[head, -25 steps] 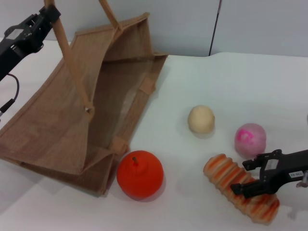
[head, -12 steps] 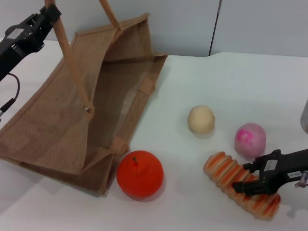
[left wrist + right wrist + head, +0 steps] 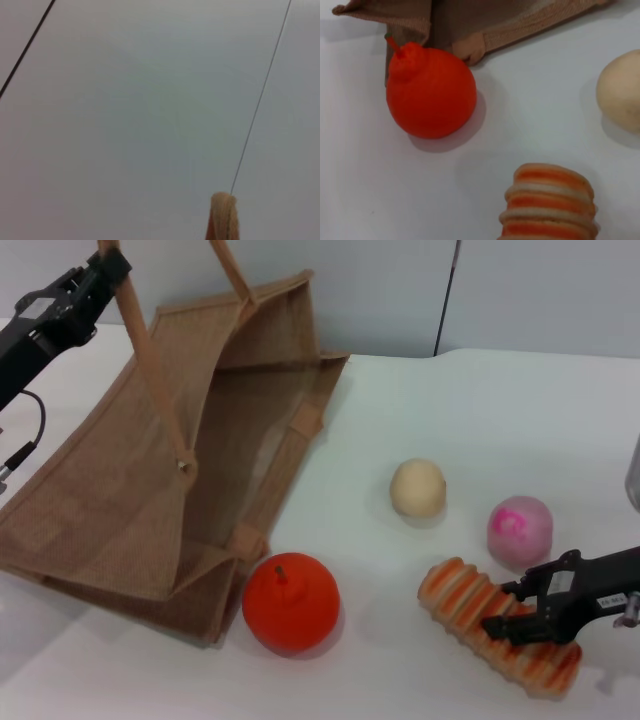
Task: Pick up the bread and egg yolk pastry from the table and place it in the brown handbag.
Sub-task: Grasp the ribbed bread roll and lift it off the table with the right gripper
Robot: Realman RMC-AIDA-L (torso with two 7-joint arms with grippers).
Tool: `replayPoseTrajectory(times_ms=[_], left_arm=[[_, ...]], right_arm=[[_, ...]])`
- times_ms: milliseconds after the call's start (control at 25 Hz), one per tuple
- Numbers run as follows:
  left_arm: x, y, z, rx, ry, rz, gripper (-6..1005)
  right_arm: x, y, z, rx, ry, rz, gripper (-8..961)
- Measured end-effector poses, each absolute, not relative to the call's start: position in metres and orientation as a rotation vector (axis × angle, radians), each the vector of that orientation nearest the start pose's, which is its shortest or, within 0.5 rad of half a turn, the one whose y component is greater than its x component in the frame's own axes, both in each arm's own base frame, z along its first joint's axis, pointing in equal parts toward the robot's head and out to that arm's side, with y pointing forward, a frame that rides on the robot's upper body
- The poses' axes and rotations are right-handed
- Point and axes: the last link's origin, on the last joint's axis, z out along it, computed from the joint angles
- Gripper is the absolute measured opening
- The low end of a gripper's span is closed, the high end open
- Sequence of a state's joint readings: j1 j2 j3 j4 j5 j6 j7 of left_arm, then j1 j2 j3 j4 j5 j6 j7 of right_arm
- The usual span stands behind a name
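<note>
Right claw is now closing on the long orange-and-cream striped ridged bread, which has shifted slightly on the white tabletop, so gripping it firmly seems next. Left claw holds the brown burlap handbag's handle up, mouth open.

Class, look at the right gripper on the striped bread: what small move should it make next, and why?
Probably keep closing. The right gripper is still closing across the bread, which lies on the table, so it seems not yet gripped. The left gripper holds a handle, keeping the handbag open.
</note>
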State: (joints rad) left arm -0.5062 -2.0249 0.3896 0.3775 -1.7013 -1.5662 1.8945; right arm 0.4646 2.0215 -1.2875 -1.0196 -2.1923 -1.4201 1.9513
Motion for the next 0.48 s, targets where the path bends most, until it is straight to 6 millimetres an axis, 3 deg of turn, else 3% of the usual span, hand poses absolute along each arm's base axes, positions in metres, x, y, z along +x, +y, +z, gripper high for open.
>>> replayPoseTrajectory(times_ms=[480], left_arm=[[-0.2815,0.3492,0.0749,-1.914,-0.690,-1.376,117]], right_arm=[[0.2519,0.3317,-0.0132,-2.894,0.753,-0.107,470]])
